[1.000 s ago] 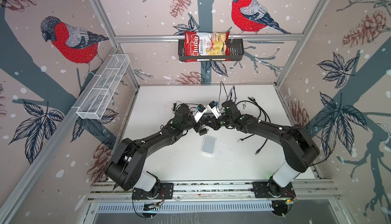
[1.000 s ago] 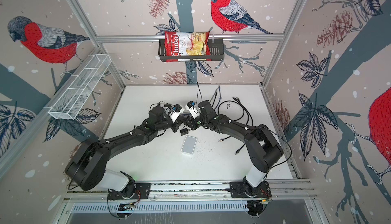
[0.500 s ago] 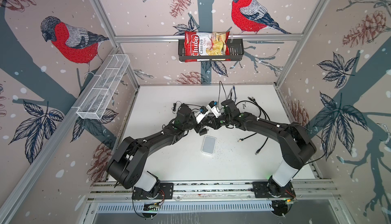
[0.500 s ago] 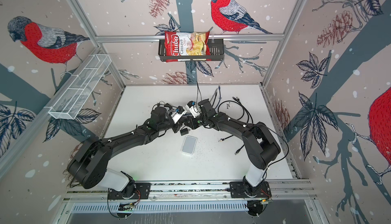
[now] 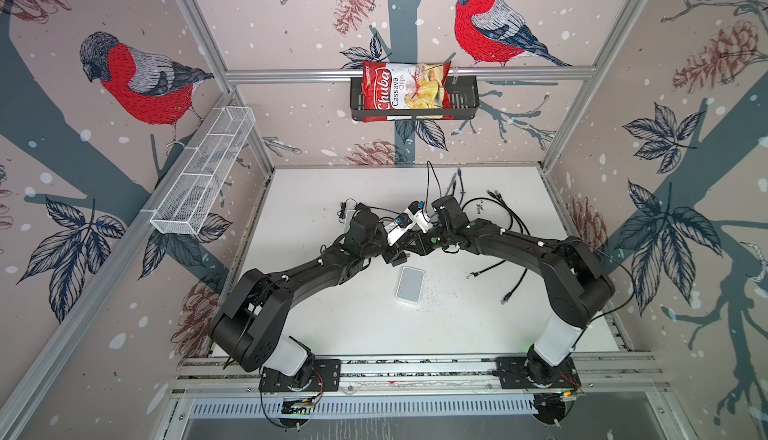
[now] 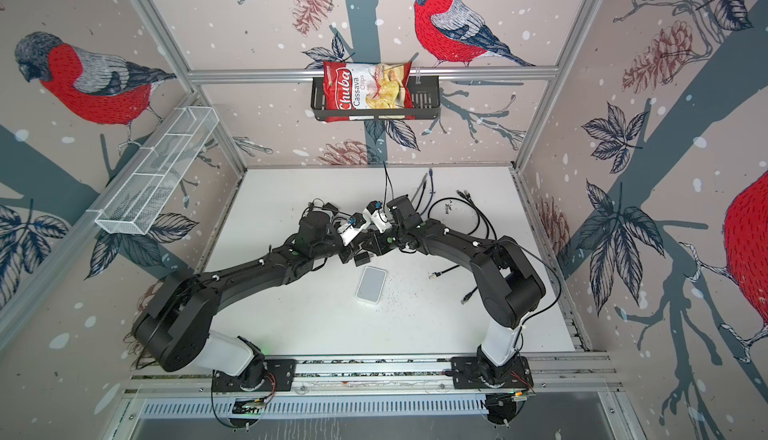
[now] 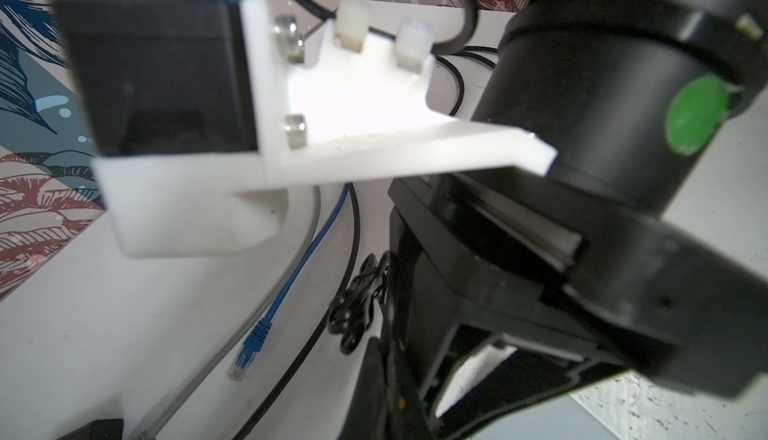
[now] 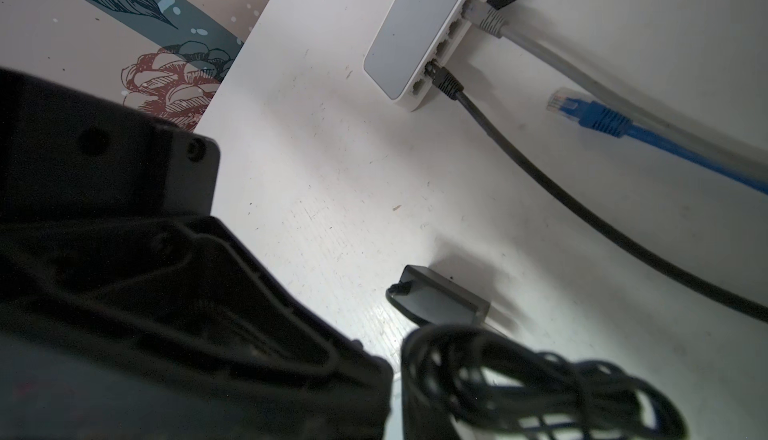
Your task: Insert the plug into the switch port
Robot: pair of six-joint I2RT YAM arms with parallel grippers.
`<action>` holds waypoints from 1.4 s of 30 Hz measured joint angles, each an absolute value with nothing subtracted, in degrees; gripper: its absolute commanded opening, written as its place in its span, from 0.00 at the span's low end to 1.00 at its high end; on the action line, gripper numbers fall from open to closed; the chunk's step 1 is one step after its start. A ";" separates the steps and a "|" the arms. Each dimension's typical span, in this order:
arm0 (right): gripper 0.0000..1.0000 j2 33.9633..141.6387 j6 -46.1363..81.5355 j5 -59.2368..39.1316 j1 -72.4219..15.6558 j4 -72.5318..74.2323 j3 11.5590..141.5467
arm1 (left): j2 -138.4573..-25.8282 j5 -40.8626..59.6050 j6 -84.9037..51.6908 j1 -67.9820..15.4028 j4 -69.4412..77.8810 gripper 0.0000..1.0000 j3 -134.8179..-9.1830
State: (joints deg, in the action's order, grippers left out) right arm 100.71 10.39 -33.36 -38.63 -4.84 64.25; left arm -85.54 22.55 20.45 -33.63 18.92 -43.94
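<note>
Switch ports (image 8: 455, 28) show only in right wrist view.

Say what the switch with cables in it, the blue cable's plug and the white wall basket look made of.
Switch: likely moulded plastic, smooth white shell, grey top.
Blue cable's plug: clear plastic tip, ribbed blue rubbery-looking boot.
White wall basket: seemingly painted metal mesh, fine grid.

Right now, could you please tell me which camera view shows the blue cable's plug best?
The right wrist view: the blue plug lies sharp and unobstructed on the table, near the switch. The left wrist view shows it smaller and softer. In both top views only blue cable near the back shows.
</note>
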 measured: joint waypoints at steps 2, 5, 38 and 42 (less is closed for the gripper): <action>0.22 100.71 10.57 -33.36 -38.52 -4.73 64.14 | -85.71 22.44 20.23 -33.67 19.16 0.00 -43.97; 0.25 100.31 10.63 -32.77 -38.46 -4.29 63.40 | -86.19 22.46 18.57 -33.67 19.53 0.00 -43.97; 0.03 95.88 10.41 -29.45 -38.46 -0.49 60.47 | -87.48 25.85 9.06 -32.01 21.85 0.13 -45.12; 0.03 95.88 10.39 -28.64 -38.30 -0.38 60.36 | -85.21 22.87 7.53 -31.97 24.01 0.34 -42.70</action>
